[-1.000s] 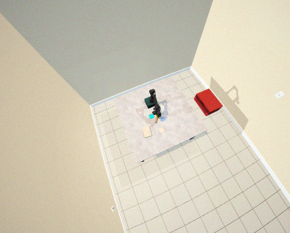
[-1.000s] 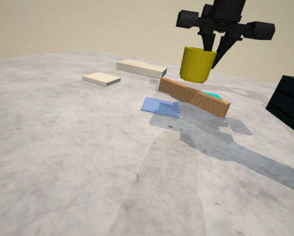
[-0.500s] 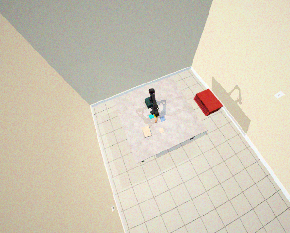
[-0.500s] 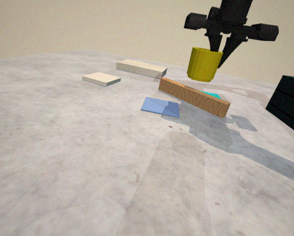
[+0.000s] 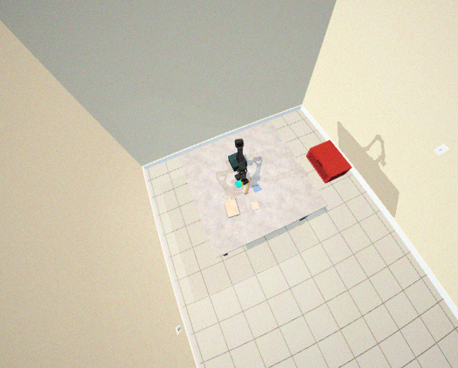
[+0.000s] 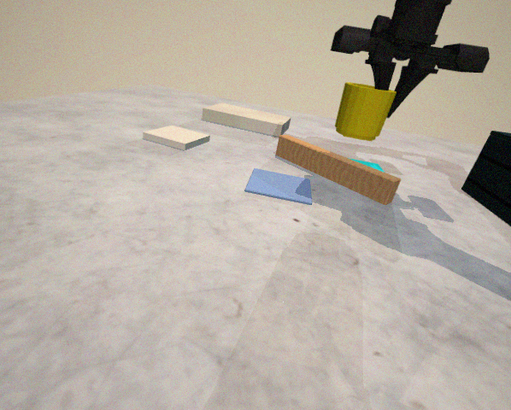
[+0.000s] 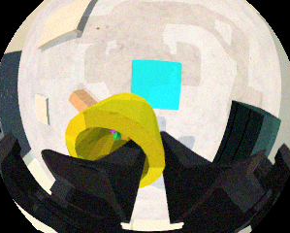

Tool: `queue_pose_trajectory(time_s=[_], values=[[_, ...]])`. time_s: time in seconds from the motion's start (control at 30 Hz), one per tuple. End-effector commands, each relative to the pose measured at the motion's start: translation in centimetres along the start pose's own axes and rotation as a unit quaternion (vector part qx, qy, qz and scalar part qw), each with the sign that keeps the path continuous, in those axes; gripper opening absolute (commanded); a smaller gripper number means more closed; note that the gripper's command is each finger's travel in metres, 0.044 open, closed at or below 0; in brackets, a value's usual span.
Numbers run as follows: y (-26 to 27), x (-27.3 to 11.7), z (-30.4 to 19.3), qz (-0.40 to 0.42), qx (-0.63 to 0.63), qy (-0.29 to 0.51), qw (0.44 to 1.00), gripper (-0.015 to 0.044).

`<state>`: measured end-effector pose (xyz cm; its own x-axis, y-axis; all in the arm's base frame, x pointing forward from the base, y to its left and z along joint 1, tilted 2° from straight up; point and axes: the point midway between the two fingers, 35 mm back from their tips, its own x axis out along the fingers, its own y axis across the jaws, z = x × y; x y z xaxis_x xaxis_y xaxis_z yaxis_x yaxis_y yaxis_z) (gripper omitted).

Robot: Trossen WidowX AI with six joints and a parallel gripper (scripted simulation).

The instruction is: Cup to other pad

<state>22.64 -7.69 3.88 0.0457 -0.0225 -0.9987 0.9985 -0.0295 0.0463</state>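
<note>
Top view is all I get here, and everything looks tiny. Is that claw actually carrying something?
Observer: Yes. The exterior view shows the gripper pinching the rim of a yellow cup, lifted clear of the table.
Operator: Anything inside it?
Observer: The wrist view looks into the cup and catches small magenta and green marbles at the bottom.
Operator: Where is it heading?
Observer: In the wrist view a cyan pad lies just beyond the cup; the exterior view shows a wooden bar between that pad and the blue pad.
</note>
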Motion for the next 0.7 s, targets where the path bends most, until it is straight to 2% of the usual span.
queue_pose_trajectory(time_s=[0.0, 0.67], values=[[-0.4, -0.1, 0.5, 0.002, -0.001, 0.001, 1.0, 0.0], [-2.7, -0.3, 3.0, 0.001, -0.001, 0.0, 1.0, 0.0]])
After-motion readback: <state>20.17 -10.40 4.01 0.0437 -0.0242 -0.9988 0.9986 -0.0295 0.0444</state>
